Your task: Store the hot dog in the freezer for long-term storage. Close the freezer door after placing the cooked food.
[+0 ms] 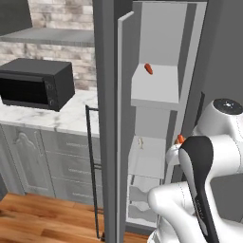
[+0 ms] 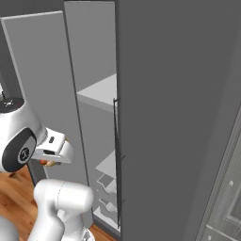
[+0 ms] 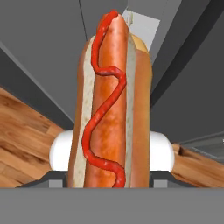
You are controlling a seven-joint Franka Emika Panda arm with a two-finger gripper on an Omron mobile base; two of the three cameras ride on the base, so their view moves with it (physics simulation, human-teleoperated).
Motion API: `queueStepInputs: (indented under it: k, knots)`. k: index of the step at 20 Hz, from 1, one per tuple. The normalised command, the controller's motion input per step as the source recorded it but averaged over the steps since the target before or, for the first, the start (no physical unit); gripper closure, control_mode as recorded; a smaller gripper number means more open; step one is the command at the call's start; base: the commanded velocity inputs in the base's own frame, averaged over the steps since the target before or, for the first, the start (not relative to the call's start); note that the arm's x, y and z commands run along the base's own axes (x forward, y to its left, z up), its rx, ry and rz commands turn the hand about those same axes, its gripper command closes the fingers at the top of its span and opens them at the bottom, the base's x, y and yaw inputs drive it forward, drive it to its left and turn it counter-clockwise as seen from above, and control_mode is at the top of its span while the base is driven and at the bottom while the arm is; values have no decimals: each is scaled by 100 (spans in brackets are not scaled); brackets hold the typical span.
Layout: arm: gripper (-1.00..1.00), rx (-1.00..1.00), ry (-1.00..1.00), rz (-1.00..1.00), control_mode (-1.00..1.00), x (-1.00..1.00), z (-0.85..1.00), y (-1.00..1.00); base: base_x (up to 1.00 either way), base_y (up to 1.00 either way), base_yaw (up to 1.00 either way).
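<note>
Wooden floor (image 1: 42,213) runs under the base, and nearest you the gripper (image 3: 109,177) is clamped on the hot dog (image 3: 111,100), which stands up along the hand toward the open freezer (image 1: 156,118). You should treat it as light and soft: the bun will likely dent, so keep the hold low across its sides. Farther off, the freezer door (image 1: 110,118) stands open, and a bare red-orange piece (image 1: 148,69) lies on an upper shelf (image 1: 156,90).

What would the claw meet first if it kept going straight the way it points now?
Probably the freezer's pale interior: past the hot dog held in the claw, an inner wall shows ahead. Depth is unclear.
</note>
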Motion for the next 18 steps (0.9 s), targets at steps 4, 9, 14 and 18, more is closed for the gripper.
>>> queueStepInputs:
  k: [4,9,14,18]
  knots:
    - [100,0,-5,0,-100,0,0,-1,0,0,0]
    - [100,0,-33,0,-100,0,1,-2,0,0,0]
    - [100,0,-14,-29,-100,42,14,-4,0,0,0]
    - [100,2,-7,-33,-100,60,20,0,0,0,0]
